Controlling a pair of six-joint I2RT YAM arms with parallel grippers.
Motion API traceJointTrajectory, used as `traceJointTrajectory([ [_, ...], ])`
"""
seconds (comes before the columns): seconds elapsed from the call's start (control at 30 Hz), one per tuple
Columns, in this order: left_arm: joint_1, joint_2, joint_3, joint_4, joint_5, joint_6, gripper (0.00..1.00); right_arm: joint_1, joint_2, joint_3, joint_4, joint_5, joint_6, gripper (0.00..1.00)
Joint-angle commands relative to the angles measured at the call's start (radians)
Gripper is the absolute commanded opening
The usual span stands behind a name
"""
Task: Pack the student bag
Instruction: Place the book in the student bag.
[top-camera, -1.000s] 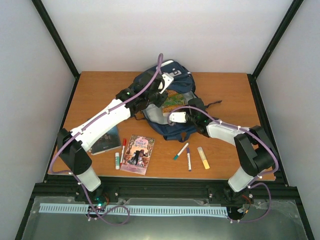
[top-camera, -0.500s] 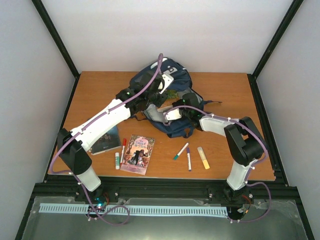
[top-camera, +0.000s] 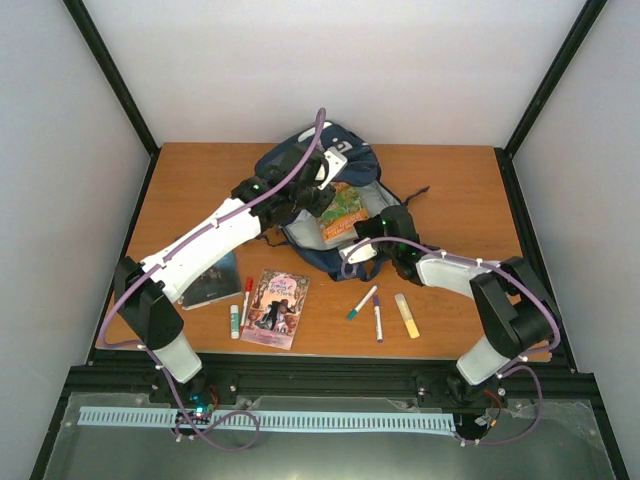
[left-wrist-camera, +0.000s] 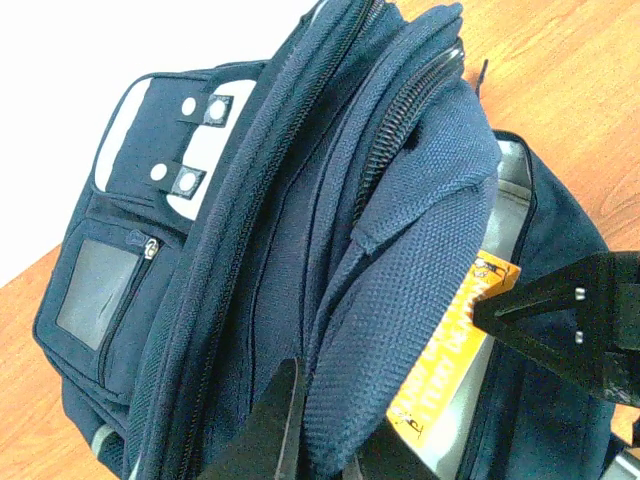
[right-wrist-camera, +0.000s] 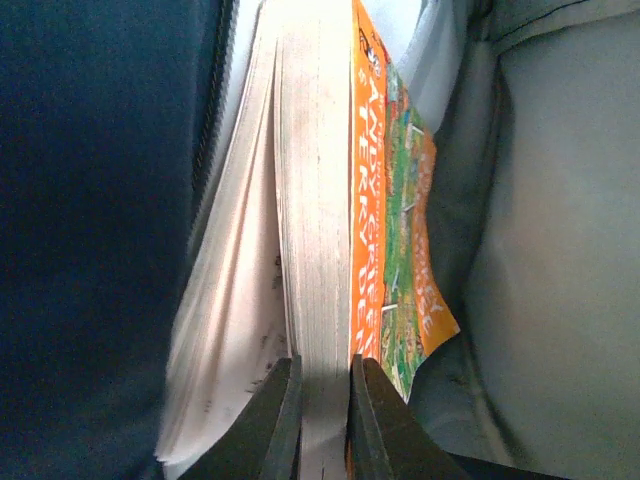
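At the left of the table (top-camera: 460, 190) a dark book (top-camera: 212, 280) lies partly under the left arm. Just right of it, toward the front edge, lie a small white tube with a green end (top-camera: 234, 320), a red-capped marker (top-camera: 246, 300) and a purple picture book (top-camera: 277, 308), flat with its cover up. The left arm reaches diagonally over them to the student bag (top-camera: 280, 165), which lies at the far middle of the table with its main compartment gaping open. The left pincer (left-wrist-camera: 325, 445) is clenched on the navy flap at the edge of that opening, with the fabric pinched between its fingers. In the left wrist view the bag's front pocket, with its white patch and snaps, sits left of the flap and the grey lining right of it. Inside the opening an orange book (top-camera: 342, 205) with a green cover picture rests against the lining. The right pincer (right-wrist-camera: 322, 420) is grasping this book by its near edge, the page block squeezed between the fingers and the orange cover against the right one. A dark strap (top-camera: 420, 195) trails from the bag's right side onto the wood. In front of the right arm lie a teal marker (top-camera: 362, 302), a purple marker (top-camera: 377, 318) and a yellow stick-shaped item (top-camera: 407, 315), near one another but apart.
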Motion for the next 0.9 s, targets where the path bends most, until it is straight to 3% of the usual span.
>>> traceJointTrajectory([
  [0.0, 0.002, -0.059, 0.019, 0.080, 0.029, 0.008, 0.01, 0.006, -0.069, -0.015, 0.119, 0.007, -0.102, 0.03],
  [0.63, 0.010, -0.060, 0.018, 0.076, 0.041, 0.018, 0.01, 0.072, -0.116, 0.110, 0.162, 0.115, -0.102, 0.03],
  [0.87, 0.013, -0.042, 0.050, 0.059, 0.053, 0.031, 0.01, 0.072, -0.145, 0.146, 0.083, 0.115, -0.041, 0.03],
])
